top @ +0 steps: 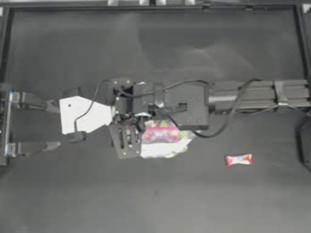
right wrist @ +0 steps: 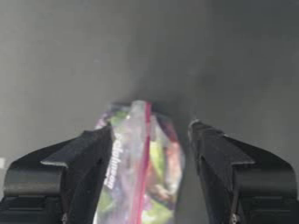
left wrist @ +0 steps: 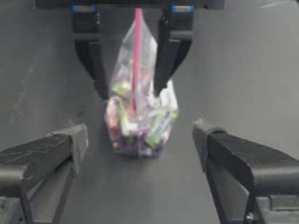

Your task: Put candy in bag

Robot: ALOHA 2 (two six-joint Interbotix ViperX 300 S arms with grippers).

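Top view showed the candy (top: 238, 159) lying alone on the table (top: 152, 200), well to the right of the bag (top: 161, 139) and untouched. The bag stood mid-table with the right gripper (right wrist: 149, 144) straddling its pink seal edge, jaws spread on either side, not visibly pinching. The left gripper (left wrist: 140, 148) waited just left of it, jaws wide apart. Unheld, the bag could topple or slide if nudged, spoiling any attempt to open it.
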